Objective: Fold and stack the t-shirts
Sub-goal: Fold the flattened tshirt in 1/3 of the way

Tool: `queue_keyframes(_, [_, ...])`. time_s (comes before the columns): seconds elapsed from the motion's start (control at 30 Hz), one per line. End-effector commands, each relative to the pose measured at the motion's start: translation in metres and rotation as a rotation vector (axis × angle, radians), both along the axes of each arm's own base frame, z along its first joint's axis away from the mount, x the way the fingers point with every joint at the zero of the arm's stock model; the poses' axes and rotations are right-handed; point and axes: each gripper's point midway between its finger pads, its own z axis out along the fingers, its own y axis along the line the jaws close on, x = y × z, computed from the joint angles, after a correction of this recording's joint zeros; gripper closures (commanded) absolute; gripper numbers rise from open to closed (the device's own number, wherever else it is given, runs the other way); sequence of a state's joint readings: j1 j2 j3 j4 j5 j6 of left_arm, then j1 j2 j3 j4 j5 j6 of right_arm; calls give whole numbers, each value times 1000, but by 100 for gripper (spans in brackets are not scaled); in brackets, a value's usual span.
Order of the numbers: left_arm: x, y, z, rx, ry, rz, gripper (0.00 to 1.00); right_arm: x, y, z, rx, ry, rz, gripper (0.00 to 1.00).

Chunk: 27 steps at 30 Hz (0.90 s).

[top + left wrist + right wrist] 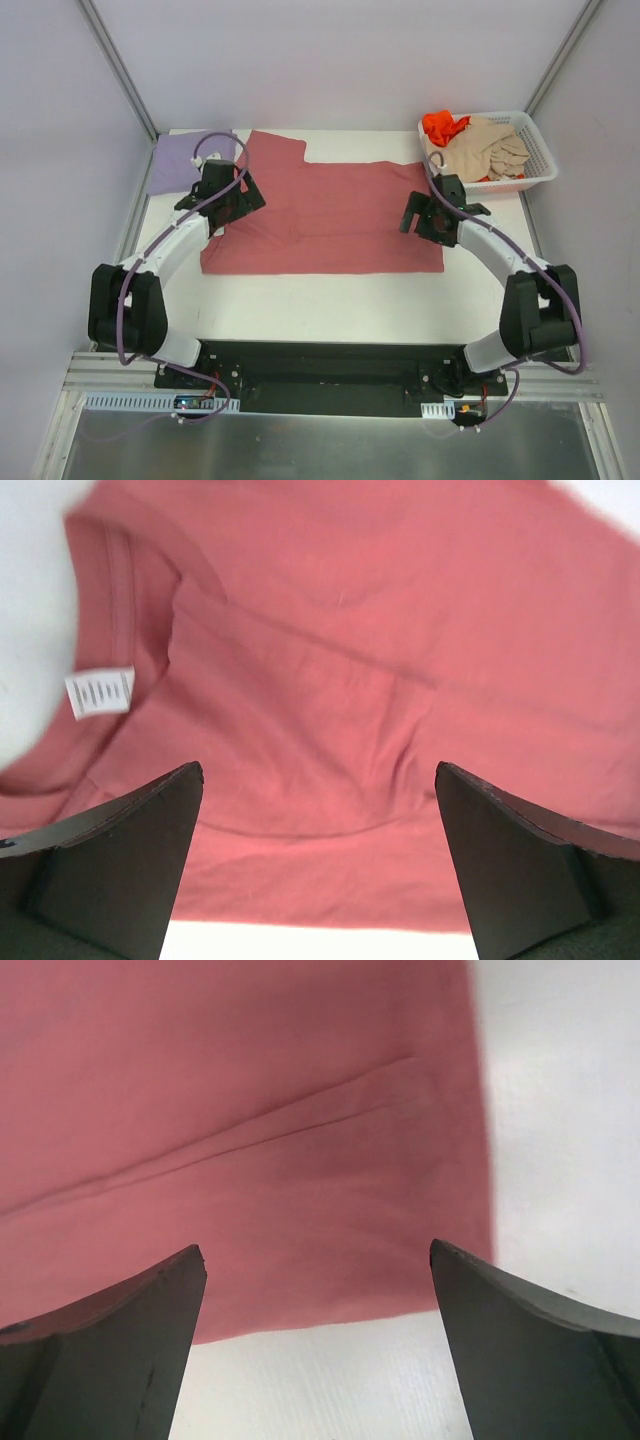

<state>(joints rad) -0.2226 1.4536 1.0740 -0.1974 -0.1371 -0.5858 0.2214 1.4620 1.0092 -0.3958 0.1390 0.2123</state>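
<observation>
Top external view shows the red t-shirt (pixel 330 215) spread flat at centre, the left gripper (pixel 228 196) at its 9 o'clock edge and the right gripper (pixel 421 213) at 3 o'clock both gaping wide and empty, so a low finger could snag cloth and drag it crooked.

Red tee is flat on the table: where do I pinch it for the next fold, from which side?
Likely the near corners of the rose-red tee: left claw at the collar, right claw at the hem, approaching from the near side. It lies flat, so only edges offer a lip.
</observation>
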Motion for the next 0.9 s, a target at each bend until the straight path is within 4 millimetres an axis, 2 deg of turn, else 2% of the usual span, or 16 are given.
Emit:
queue_keyframes(0.0, [-33,-15,-58,-72,188,-49,1,7,53,-23,94,56,241,4])
queue_keyframes(0.1, [-43,-17,-86,-78,271,-50,1,12,57,-41,68,105,260,4])
queue_keyframes(0.17, [-52,-21,-100,-98,319,-61,1,8,50,-53,35,144,251,4])
queue_keyframes(0.3, [-79,-13,-125,-83,398,-34,1,-21,46,-72,45,220,246,4])
queue_keyframes(0.37, [-98,-7,-131,-69,435,-23,1,-40,44,-75,64,234,237,4])
queue_keyframes(0.53, [-149,9,-136,-66,468,39,1,-94,40,-80,109,280,212,4])
queue_keyframes(0.7, [-209,22,-144,-88,536,124,1,-142,39,-81,150,298,190,4])
queue_keyframes(0.8, [-227,31,-143,-84,521,173,1,-162,40,-79,187,283,170,4])
queue_keyframes(0.87, [-226,36,-138,-76,472,185,1,-167,40,-74,209,258,164,4])
